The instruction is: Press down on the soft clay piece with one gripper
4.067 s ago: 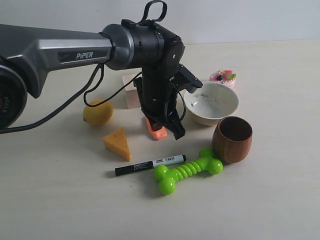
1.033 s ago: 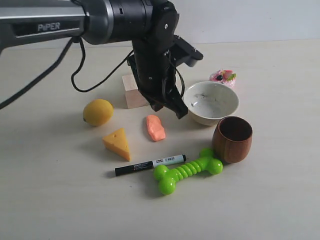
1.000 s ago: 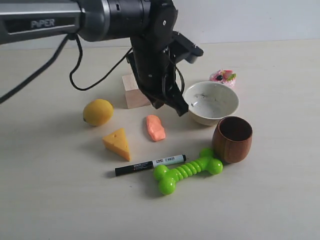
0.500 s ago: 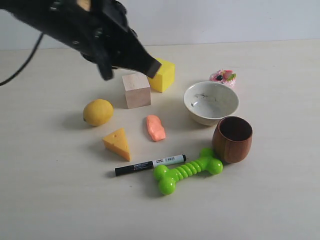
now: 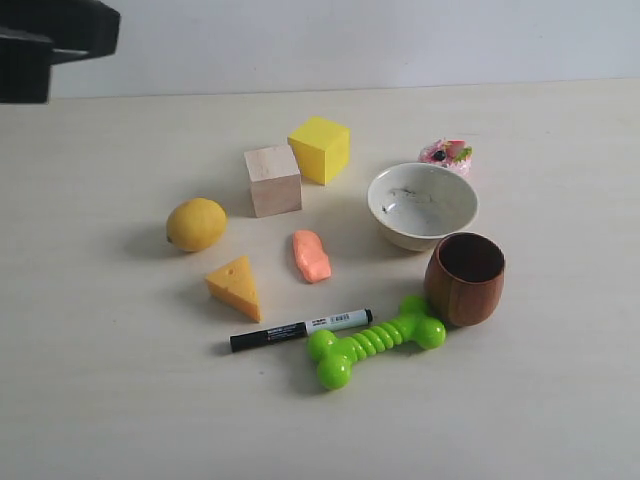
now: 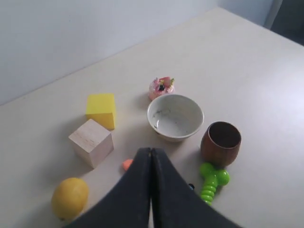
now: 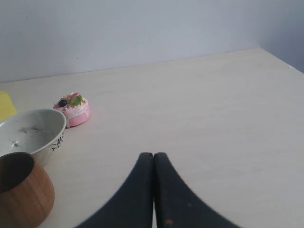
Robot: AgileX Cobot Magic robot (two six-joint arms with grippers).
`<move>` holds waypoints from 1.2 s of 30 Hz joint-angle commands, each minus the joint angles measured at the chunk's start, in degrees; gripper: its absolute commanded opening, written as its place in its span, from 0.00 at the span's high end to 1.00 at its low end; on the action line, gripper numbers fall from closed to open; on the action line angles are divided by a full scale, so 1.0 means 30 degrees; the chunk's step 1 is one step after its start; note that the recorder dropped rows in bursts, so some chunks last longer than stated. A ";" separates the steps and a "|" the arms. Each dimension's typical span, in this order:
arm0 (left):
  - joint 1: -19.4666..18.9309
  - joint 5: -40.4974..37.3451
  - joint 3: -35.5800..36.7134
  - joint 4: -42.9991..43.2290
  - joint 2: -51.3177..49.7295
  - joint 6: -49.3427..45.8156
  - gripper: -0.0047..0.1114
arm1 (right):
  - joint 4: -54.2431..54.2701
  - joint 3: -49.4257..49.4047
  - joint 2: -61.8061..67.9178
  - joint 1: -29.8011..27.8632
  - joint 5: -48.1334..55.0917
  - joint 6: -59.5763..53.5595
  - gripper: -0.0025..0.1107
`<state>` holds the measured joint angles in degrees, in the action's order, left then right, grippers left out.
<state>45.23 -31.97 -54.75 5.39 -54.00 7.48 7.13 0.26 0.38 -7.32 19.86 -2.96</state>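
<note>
Salmon clay piece (image 5: 311, 256) lies flat, long axis 11-to-5 o'clock, nothing touching it; left gripper (image 6: 151, 152) and right gripper (image 7: 153, 156) jaws pressed together, empty.

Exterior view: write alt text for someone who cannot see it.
A small salmon-orange clay piece lies on the table with nothing touching it; only a dark bit of robot arm shows at the upper left corner. Around it: lemon, cheese wedge, wooden cube, yellow cube, white bowl, wooden cup, green bone toy, marker.
</note>
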 commanded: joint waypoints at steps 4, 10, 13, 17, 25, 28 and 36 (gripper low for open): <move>0.0131 0.0217 0.0075 0.0090 0.1465 0.0024 0.96 | 0.0006 -0.0088 -0.0128 -0.0118 -0.0059 0.0001 0.98; 0.0131 0.0314 0.0075 0.1425 0.1992 0.0082 0.96 | 0.0006 -0.0088 -0.0128 -0.0118 -0.0059 0.0001 0.98; -0.0419 0.0880 0.0158 0.1533 0.2462 0.0132 0.96 | 0.0006 -0.0088 -0.0128 -0.0118 -0.0059 0.0001 0.98; -0.3076 0.2071 0.1511 0.0791 0.4049 0.0879 0.96 | 0.0006 -0.0088 -0.0128 -0.0118 -0.0138 0.0001 0.98; -1.1240 0.2124 0.7254 -0.0209 1.0074 0.1257 0.96 | 0.0006 -0.0088 -0.0128 -0.0118 -0.0074 0.0001 0.98; -1.3564 0.2408 0.9684 -0.0209 1.2863 0.1257 0.96 | 0.0006 -0.0088 -0.0128 -0.0118 -0.0074 0.0001 0.98; -1.5078 0.3674 1.5382 -0.1470 1.7262 0.1258 0.96 | 0.0006 -0.0088 -0.0128 -0.0118 -0.0074 0.0001 0.98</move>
<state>0.18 -23.57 -11.65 1.55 -4.09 10.95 7.13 0.26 0.38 -7.32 19.86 -2.96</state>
